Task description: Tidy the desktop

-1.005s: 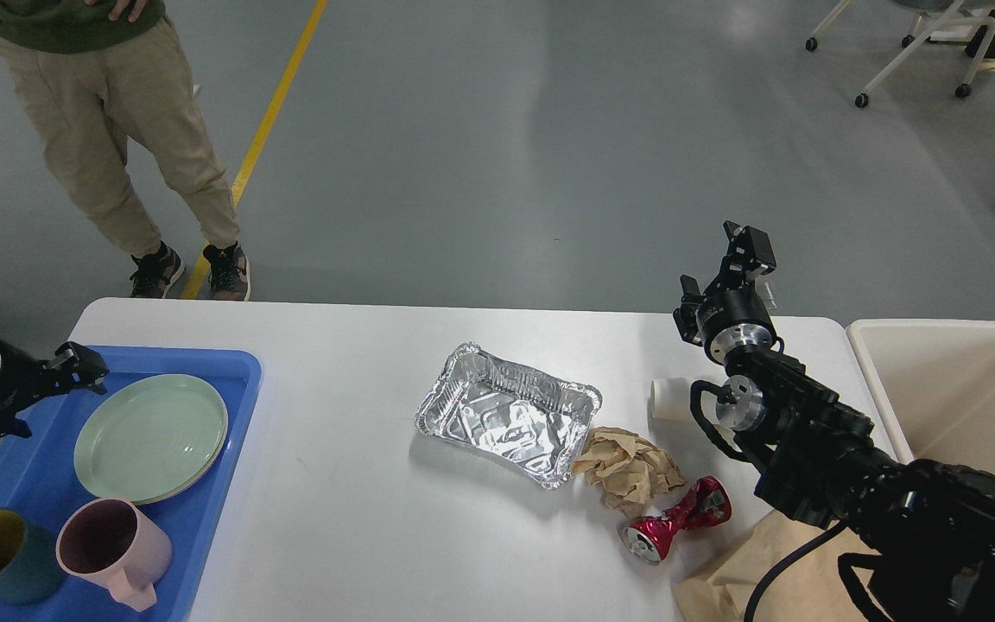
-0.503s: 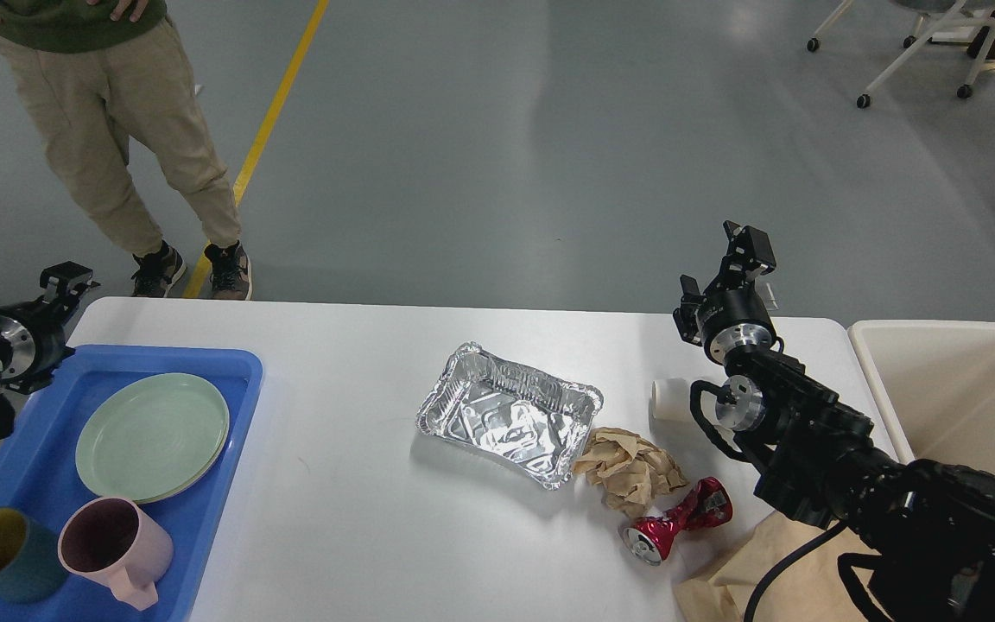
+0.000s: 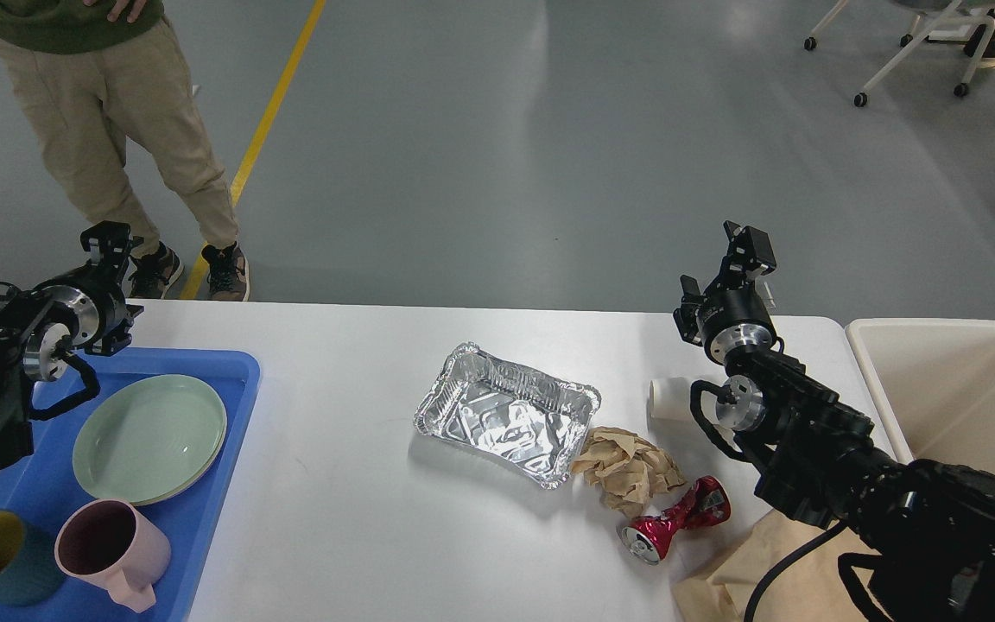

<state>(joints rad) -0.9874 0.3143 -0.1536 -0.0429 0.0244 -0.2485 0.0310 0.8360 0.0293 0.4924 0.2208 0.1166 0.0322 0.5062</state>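
- The white tabletop (image 3: 359, 536) fills the lower half of your frame, from the left edge to the right.
- Your right arm runs up from the lower right corner; its pincer (image 3: 744, 250) sits at centre right above the tabletop's far edge, and you cannot tell whether it is open or closed.
- A cream bin (image 3: 882, 389) stands at the right edge, just beside the tabletop.
- A blue tray (image 3: 204, 518) at lower left carries a green plate (image 3: 150, 438) and a pink mug (image 3: 113, 553).
- Your left pincer (image 3: 107, 244) hangs at upper left past the tray's far corner; seen end-on, so its state cannot be told.
- A foil tray (image 3: 506, 415) lies at centre, crumpled brown paper (image 3: 629, 471) touching its right corner.
- A crushed red can (image 3: 674, 520) lies just below the paper.
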